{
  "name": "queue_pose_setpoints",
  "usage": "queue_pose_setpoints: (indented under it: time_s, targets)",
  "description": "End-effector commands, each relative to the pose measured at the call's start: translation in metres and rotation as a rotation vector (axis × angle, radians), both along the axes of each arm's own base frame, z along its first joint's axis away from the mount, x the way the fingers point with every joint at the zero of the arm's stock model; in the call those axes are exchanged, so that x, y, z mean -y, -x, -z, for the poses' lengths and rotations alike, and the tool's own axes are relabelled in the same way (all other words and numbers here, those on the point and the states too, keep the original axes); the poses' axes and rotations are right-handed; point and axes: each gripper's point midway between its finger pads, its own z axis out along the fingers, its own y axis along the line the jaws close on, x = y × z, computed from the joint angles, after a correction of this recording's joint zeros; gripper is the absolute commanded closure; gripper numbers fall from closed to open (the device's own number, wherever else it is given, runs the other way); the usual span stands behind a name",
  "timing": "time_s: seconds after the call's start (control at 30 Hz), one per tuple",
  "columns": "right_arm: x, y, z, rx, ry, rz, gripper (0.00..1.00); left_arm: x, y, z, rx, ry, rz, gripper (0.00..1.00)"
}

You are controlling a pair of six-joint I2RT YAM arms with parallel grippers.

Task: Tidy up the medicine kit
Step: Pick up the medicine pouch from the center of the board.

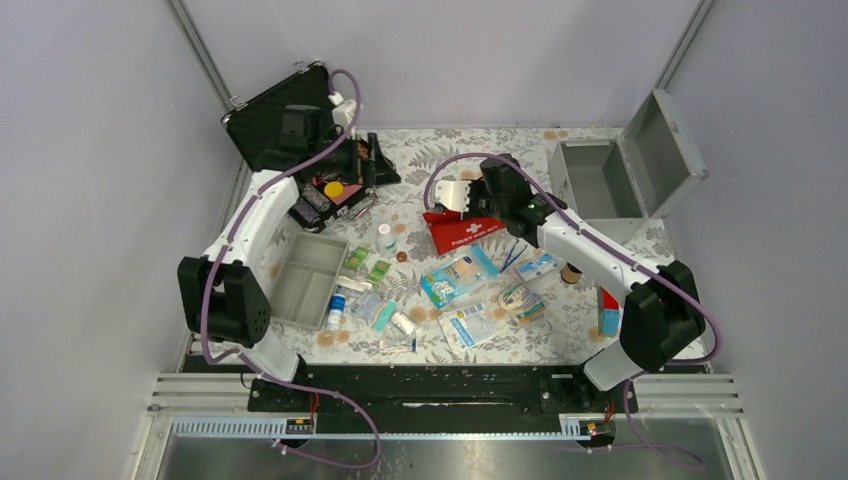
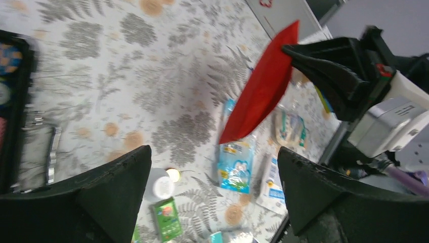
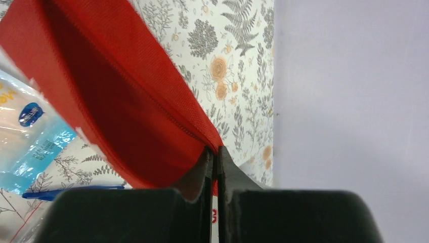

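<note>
1. The right gripper (image 3: pixel 215 161) has its jaws pressed together on the upper seam of the red first-aid pouch (image 1: pixel 466 232), close to one corner. Only a sliver of red fabric shows between the pads.
2. The red first-aid pouch hangs tilted from that pinch. In the left wrist view its held corner is raised and its opposite end points down toward the table (image 1: pixel 440 150). Whether the low end touches the floral surface cannot be told.
3. The left gripper (image 2: pixel 212 152) has its jaws spread wide, with nothing between them. It hovers above the table at the far left, just beside the black foam-lined case (image 1: pixel 285 120), which stands open with coloured pieces inside.
4. The medicine kit (image 1: pixel 598 182), a silver-grey metal box, sits at the far right corner of the table. Its hinged lid (image 1: pixel 665 150) is swung open toward the right and the grey interior faces up. It lies to the right of the right gripper, apart from the pouch.
5. A grey tray (image 1: pixel 310 278) rests at the left edge of the table, near the left arm.
6. Loose supplies are scattered across the middle of the table, among them a blue sachet pack (image 1: pixel 458 277) just below the pouch and a small white bottle (image 1: pixel 385 237) to the pouch's left.
</note>
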Motion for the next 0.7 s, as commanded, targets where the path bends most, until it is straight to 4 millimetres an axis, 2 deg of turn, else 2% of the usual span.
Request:
queue_pose_setpoints:
  time_s: [0.0,0.1,0.2,0.4,0.57,0.6,0.67]
  targets:
    - [-0.027,-0.001,-0.017,0.064,-0.036,-0.124,1.00,0.044,0.024,-0.011,0.019,0.019,0.142,0.06]
    - [-0.037,0.003,-0.033,0.032,-0.102,-0.126,1.00,0.066,0.033,0.001,0.008,-0.014,0.176,0.05]
    - [-0.048,0.011,-0.044,-0.021,-0.157,-0.146,1.00,0.076,0.030,0.014,-0.042,-0.018,0.173,0.07]
    - [-0.062,0.037,-0.040,-0.134,-0.175,-0.225,1.00,0.091,0.020,0.021,-0.085,0.042,0.199,0.10]
    - [-0.069,0.035,-0.033,-0.122,-0.168,-0.213,1.00,0.108,0.029,0.026,-0.154,0.087,0.265,0.21]
    - [-0.070,0.035,-0.033,-0.124,-0.173,-0.212,1.00,0.110,0.031,0.028,-0.156,0.087,0.275,0.25]
    - [-0.072,0.034,-0.030,-0.132,-0.180,-0.209,1.00,0.114,0.035,0.033,-0.159,0.077,0.287,0.39]
